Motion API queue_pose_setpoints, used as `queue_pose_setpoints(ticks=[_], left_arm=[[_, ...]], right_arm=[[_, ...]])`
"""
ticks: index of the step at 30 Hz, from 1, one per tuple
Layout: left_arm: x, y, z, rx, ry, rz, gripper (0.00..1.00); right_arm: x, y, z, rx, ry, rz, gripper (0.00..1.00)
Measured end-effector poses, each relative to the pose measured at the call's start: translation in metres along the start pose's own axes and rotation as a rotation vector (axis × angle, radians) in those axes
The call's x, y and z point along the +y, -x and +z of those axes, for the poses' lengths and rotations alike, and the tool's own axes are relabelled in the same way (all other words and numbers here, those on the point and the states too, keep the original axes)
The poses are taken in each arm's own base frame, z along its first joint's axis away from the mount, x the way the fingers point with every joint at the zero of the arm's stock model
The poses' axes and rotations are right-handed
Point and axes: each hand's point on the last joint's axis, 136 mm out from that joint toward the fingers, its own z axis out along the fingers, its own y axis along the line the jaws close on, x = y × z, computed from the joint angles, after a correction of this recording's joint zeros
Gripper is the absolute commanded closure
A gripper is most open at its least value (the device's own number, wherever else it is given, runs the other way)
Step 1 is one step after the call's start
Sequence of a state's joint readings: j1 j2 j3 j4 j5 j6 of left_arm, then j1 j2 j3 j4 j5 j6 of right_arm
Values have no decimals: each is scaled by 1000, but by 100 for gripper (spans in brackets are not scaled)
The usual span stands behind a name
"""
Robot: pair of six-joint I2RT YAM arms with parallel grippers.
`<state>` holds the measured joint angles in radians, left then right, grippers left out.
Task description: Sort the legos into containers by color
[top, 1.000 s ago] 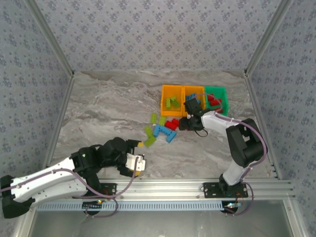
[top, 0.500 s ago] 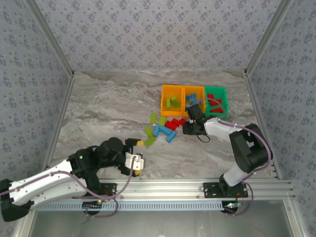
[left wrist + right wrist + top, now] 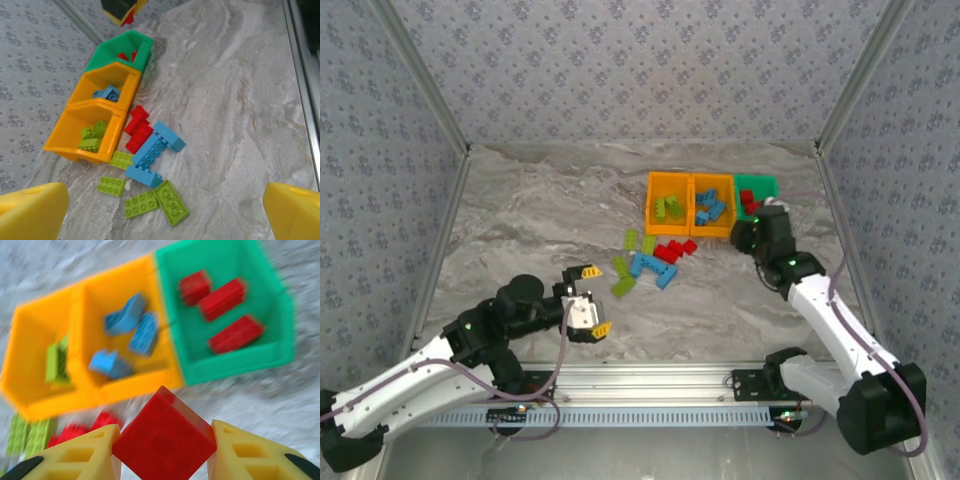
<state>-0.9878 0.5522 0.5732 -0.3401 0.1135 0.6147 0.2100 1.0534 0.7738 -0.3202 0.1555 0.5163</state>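
Firmly, the right gripper (image 3: 165, 440) is clamped on a red brick (image 3: 162, 432), which sits corner-up between its yellow fingers (image 3: 250, 455). In the wrist view, which is blurred, the green bin (image 3: 227, 367) lies at 1 o'clock from the brick and holds three red bricks (image 3: 227, 297). Touching its side is the middle bin (image 3: 140, 385), orange, with four blue bricks (image 3: 145, 332) inside. Beyond that, at 10 o'clock, is the end bin (image 3: 55, 407), also orange, holding lime bricks (image 3: 55, 360). From above, the right gripper hangs at 6 o'clock from the green bin, just at its near rim. The three bins stand in one row, wall to wall. The left gripper (image 3: 164, 210) has its fingers spread wide with nothing between them. From above it sits at 8 o'clock from the heap of loose bricks, well apart from the bins. The heap lies on the table (image 3: 240, 110), close against the orange bins at their 7 o'clock. It is made up of loose red pieces (image 3: 137, 132) nearest the bins, loose blue pieces (image 3: 157, 150) touching them, and several loose lime pieces (image 3: 170, 209) flat at the left side.
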Motion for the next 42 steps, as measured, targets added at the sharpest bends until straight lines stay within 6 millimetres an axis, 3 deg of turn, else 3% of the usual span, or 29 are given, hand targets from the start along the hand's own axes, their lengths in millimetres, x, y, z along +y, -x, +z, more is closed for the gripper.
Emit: queue_pose_setpoints(ticks=[4,8,10,13,16,19,23,27,30,33,37,42], left_arm=[[-3,-1,4,3,-21,-23,1],[-5,-1,5,4,-36,-35,1],[-6,-2,6,7,-39,-40,1],[-6,-2,6,6,-42,-51,1],[-6,-2,6,7,-42,-72,1],[-7,-4,9,20,-50,-111,1],[-4,0,14,42,-61,-184,1],[4,18,18,91,-109,-305,1],[24,41,23,120,-101,-442,1],[44,47,31,160,-26,-603,3],[50,11,55,325,63,-813,5],[31,-68,100,617,101,-996,7]], right_arm=[[-34,37,43,16,-99,94,57],[-46,43,96,103,-137,109,54],[-45,46,113,130,-140,106,45],[-39,54,127,156,-136,96,36],[-35,63,122,148,-126,87,34],[-32,69,104,129,-118,90,33],[-22,64,55,83,-58,110,27],[13,46,-8,52,97,83,15],[44,33,-56,44,226,28,3],[66,12,-100,62,343,-36,0],[73,-22,-130,149,409,-96,0],[70,-49,-138,267,402,-141,0]])
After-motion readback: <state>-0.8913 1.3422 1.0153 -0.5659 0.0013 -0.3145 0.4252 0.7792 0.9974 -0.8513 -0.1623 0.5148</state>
